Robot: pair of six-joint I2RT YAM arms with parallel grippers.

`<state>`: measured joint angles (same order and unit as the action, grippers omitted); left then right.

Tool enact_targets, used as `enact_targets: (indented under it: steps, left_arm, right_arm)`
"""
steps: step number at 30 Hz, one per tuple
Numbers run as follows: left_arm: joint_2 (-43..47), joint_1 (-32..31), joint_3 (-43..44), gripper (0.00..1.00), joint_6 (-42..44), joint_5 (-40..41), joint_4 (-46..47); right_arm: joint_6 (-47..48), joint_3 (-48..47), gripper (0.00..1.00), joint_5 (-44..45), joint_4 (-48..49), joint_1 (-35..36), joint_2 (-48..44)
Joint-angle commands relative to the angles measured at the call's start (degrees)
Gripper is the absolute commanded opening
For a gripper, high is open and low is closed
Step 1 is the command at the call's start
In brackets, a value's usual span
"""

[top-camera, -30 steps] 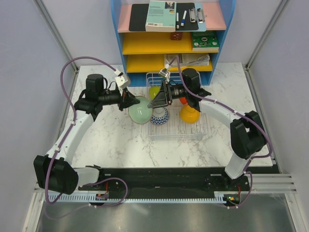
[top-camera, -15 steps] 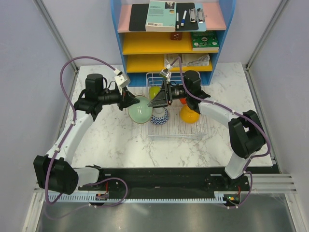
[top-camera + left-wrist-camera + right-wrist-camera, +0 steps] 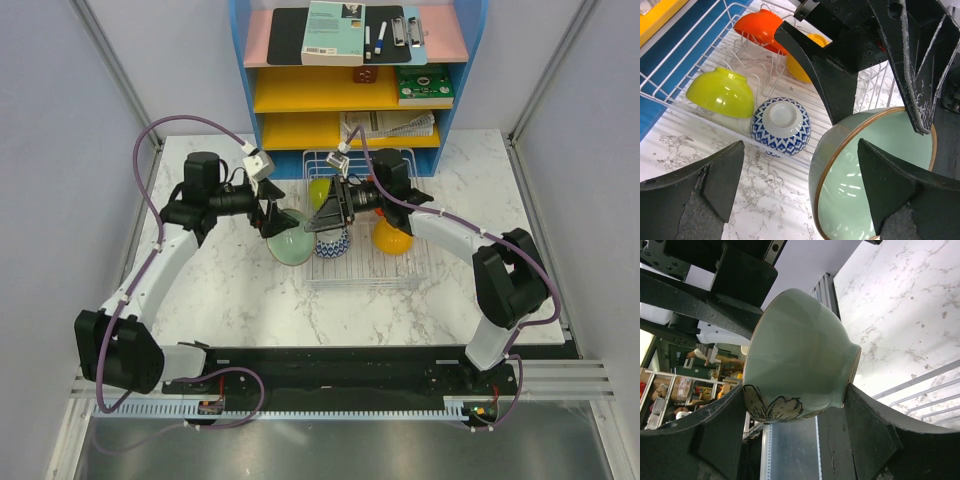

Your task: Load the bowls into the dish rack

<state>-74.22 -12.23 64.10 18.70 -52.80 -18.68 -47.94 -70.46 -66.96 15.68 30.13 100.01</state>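
The pale mint bowl hangs tilted at the left edge of the dish rack. My right gripper is shut on it; in the right wrist view its fingers press the foot and side of the mint bowl. My left gripper is open. In the left wrist view the mint bowl's rim stands between the spread jaws, untouched. Inside the rack lie a lime-green bowl, a blue-white bowl, a red bowl and an orange bowl.
The blue-and-yellow shelf unit stands right behind the rack, holding books and pens. Marble table extends in front and to the left of the rack. Both arms meet over the rack's left side.
My left gripper has opened and let go of the mint bowl's rim. The right gripper keeps hold of the bowl, which has shifted slightly lower.
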Motion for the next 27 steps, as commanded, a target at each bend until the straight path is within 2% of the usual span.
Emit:
enact_targets:
  steps: [1, 6, 8, 9, 11, 15, 19, 22, 27]
  left_arm:
    - [0.73, 0.89, 2.35, 1.00, 0.03, -0.55, 0.48]
    - [3.55, 6.33, 3.49, 1.00, -2.61, -5.90, 0.48]
    - [4.86, 10.88, 3.93, 1.00, -4.54, -9.84, 0.57]
    - [5.22, 12.13, 4.45, 1.00, -5.16, -11.00, 0.66]
    - [6.01, 18.52, 4.81, 1.00, -7.18, -13.20, 0.92]
    - [6.45, 25.40, 3.59, 1.00, -8.07, -11.81, -0.39]
    - [6.63, 30.49, 0.25, 1.00, -7.36, -8.21, -1.71]
    - [6.89, 33.57, -2.56, 1.00, -6.75, -8.37, -1.71]
    - [7.94, 38.59, -7.58, 1.00, -9.29, -10.93, 3.29]
  right_arm:
    - [9.35, -5.04, 0.00, 0.77, -7.67, -0.94, -3.59]
    - [15.23, -6.18, 0.00, 3.50, -13.03, -2.79, -4.64]
    - [18.66, -8.02, 0.00, 4.73, -19.44, -3.58, -4.73]
    - [23.81, -8.90, 0.00, 6.91, -22.33, -3.67, -4.65]
    - [29.02, -11.62, 0.00, 10.25, -31.21, -3.68, -5.08]
    - [40.18, -14.27, 0.00, 19.64, -41.24, -3.85, -6.49]
    - [46.26, -15.76, 0.00, 27.39, -48.45, -3.85, -9.73]
    - [50.72, -17.86, 0.00, 33.71, -53.29, -3.76, -11.67]
    - [56.63, -20.25, 0.00, 42.07, -59.35, -3.76, -13.78]
